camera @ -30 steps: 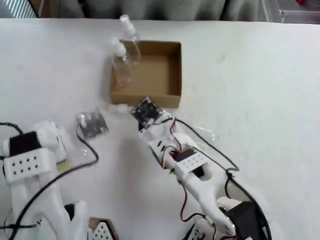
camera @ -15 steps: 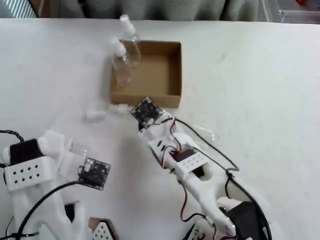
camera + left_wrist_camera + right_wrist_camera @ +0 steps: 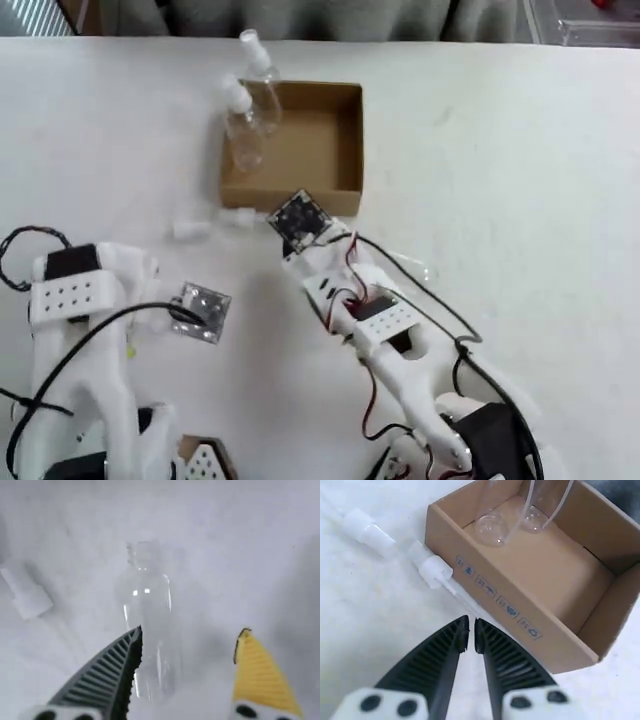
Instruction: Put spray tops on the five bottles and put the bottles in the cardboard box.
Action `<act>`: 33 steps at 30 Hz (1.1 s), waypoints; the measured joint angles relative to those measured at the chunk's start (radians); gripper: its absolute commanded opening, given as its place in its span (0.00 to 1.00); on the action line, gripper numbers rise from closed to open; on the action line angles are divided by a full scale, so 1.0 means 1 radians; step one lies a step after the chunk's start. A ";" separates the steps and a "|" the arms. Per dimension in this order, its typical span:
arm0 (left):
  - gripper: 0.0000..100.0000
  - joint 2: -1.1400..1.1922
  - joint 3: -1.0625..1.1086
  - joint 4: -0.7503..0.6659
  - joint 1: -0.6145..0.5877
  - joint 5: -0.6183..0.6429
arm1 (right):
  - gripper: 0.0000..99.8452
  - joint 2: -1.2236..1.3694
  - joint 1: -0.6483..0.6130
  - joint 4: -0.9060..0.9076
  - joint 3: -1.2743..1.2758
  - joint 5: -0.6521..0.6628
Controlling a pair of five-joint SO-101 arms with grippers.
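Clear bottle (image 3: 147, 605) between the two fingers (image 3: 107, 680) of the wide-open, empty left tool (image 3: 191, 631).

The picture edge cuts off both bottles (image 3: 492, 530) in the cardboard box (image 3: 495, 596).

The cardboard box (image 3: 495, 597) bears a row of small blue printed symbols, too small to read.

Bright, even light; faint soft shadows, mild glare.
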 measured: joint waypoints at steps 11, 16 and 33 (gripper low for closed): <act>0.30 0.011 0.063 -0.161 0.084 0.149 | 0.02 0.000 0.003 0.000 0.000 0.000; 0.30 0.011 0.144 -0.255 0.084 0.152 | 0.02 0.000 0.003 0.000 0.000 0.000; 0.29 0.015 0.334 -0.580 0.074 0.153 | 0.02 0.000 0.003 0.000 0.000 0.000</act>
